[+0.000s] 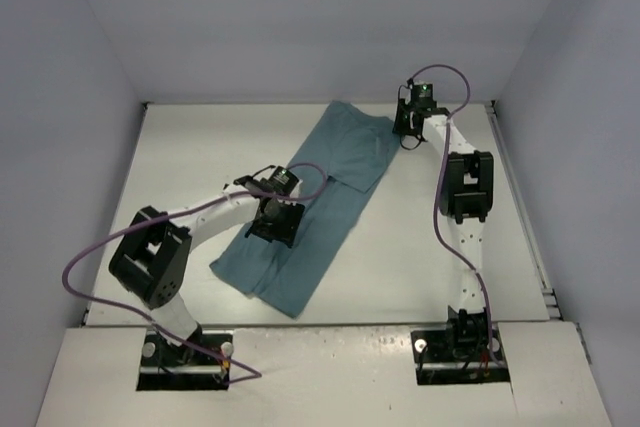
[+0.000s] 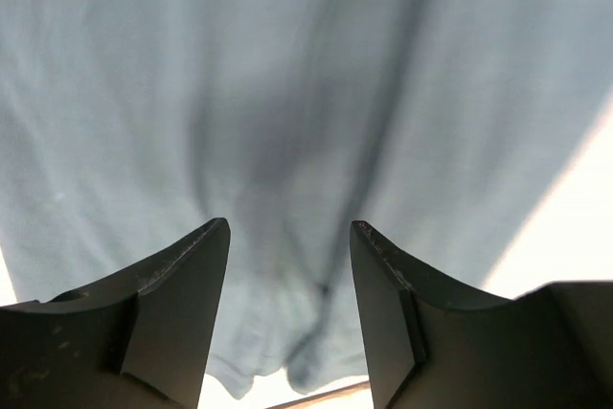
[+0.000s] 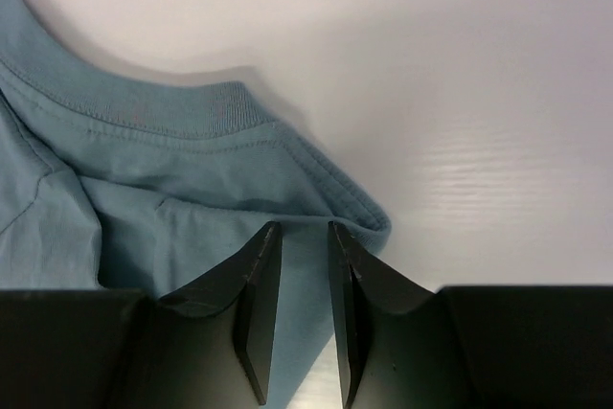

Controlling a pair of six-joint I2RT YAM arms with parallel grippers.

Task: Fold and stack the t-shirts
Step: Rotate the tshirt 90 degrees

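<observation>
Left gripper (image 2: pixel 289 227): hangs with jaws spread just above the middle of the shirt (image 1: pixel 350 145), cloth below the gap, nothing pinched; right gripper (image 3: pixel 305 229): sits at the shirt's far right corner, jaws slightly open and opening, letting go of the stitched edge beside the collar (image 3: pixel 225 107). Shirt: lies teal, in a long strip, slantwise from near left to far right, softly wrinkled, flat on the table (image 1: pixel 190 157). Table: white and smooth, shut in on three sides by plain pale lilac-grey walls (image 1: pixel 300 17).
</observation>
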